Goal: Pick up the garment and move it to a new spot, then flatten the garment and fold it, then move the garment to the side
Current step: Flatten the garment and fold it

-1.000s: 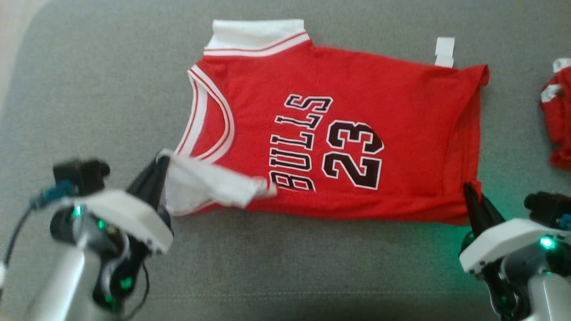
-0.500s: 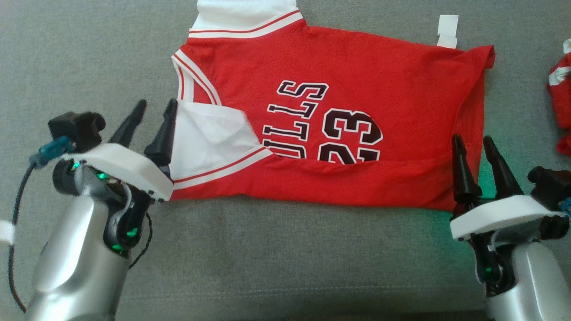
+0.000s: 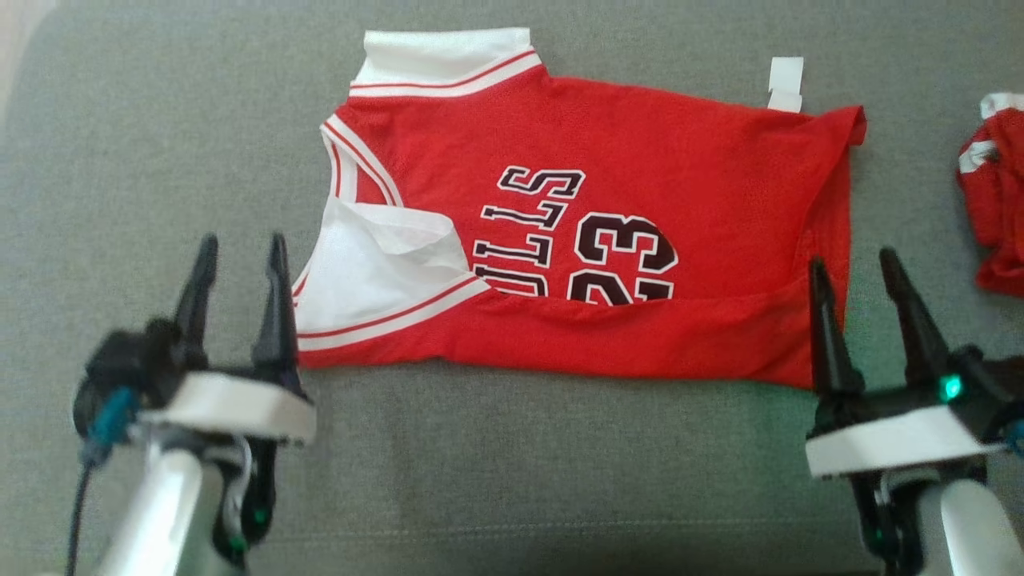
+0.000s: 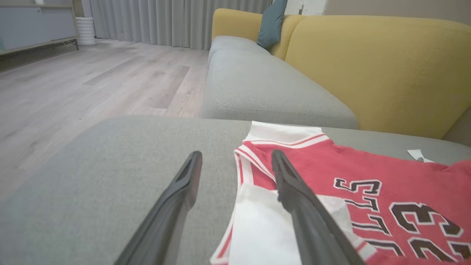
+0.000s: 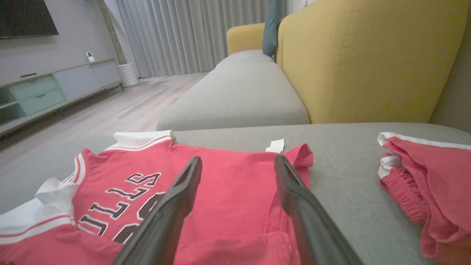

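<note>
**Jersey lies half-folded on the grey seat, both grippers open beside it**

The red basketball jersey (image 3: 640, 160) lies flat on the grey sofa cushion (image 3: 144, 144), its neck end towards the robot's left and its hem towards the right. The long side nearest the robot is turned up over the front, so the fold hides the lower part of the black "BULLS" lettering and of the number 23. At the neck end a white-lined shoulder panel (image 3: 376, 264) lies turned over onto the red cloth. A small white tag (image 3: 786, 84) sticks out past the far edge, near the hem corner.

The left gripper (image 3: 242, 244) stands with its two dark fingers apart and nothing between them, just beside the white panel (whether the nearer finger brushes the cloth cannot be told). The right gripper (image 3: 852, 264) is likewise spread and empty at the hem end; in the head view its inner finger (image 3: 824, 320) overlaps the jersey's near hem corner, while the outer one stands over bare cushion.

A second red garment with white trim (image 3: 992, 200) lies crumpled on the cushion to the right, well apart from the jersey. Beyond the seat the left wrist view shows a yellow sofa back (image 4: 368, 66), a teal pillow (image 4: 272, 22) and a pale wooden floor (image 4: 92, 81).
</note>
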{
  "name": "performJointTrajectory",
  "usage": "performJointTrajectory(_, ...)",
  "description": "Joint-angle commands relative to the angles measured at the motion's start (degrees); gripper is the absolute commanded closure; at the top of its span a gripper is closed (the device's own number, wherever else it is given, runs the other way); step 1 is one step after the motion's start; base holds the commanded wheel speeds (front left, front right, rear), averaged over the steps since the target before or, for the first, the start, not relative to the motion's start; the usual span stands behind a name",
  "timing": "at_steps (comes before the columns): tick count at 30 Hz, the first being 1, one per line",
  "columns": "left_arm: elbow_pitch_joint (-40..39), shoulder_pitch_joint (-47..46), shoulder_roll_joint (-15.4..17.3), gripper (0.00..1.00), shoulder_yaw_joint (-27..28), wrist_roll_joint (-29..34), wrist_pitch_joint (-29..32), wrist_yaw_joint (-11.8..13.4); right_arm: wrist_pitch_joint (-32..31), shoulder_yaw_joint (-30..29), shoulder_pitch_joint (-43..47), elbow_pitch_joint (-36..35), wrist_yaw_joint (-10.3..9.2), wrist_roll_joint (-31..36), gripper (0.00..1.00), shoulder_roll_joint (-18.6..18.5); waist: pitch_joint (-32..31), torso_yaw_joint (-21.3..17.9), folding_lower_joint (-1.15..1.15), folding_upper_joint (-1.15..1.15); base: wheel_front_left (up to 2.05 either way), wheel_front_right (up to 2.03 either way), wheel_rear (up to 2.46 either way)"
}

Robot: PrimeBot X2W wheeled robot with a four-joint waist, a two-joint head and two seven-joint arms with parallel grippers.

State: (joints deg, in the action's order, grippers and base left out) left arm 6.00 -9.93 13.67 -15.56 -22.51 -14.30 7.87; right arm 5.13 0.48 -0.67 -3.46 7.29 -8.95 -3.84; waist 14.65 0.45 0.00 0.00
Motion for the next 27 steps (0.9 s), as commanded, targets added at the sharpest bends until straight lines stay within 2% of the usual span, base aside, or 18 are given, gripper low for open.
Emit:
performJointTrajectory(1,-2.38,0.03,0.61,0.00,2.86,0.57,-0.60,0.53,-0.46,1.17,0.54,-2.47,0.20,0.22,0.00,-0.15,-0.81,0.11,0.00,0.00,0.00,0.00,0.00)
performJointTrajectory(7,-3.99,5.02,-0.36,0.00,3.90,1.79,-0.68,0.97,-1.48,0.66,3.73,-3.79,0.20,0.15,0.00,0.45,-2.22,0.24,0.00,0.00,0.00,0.00,0.00)
performJointTrajectory(12,-3.71,6.03,-0.71,0.00,4.02,2.35,-0.69,0.18,-1.98,0.34,3.88,-3.28,0.20,-0.01,0.00,0.64,-2.79,0.24,0.00,0.00,0.00,0.00,0.00)
performJointTrajectory(19,1.12,4.35,-1.26,0.00,2.29,0.61,0.17,-3.23,-7.35,-2.61,4.02,1.78,0.20,-0.36,0.00,0.75,-1.69,0.43,0.00,0.00,0.00,0.00,0.00)
performJointTrajectory(27,12.07,-1.26,-1.86,0.00,0.74,-3.28,4.75,-8.10,-13.00,-5.40,0.77,7.20,0.20,-0.91,0.00,0.86,1.88,0.34,0.00,0.00,0.00,0.00,0.00)
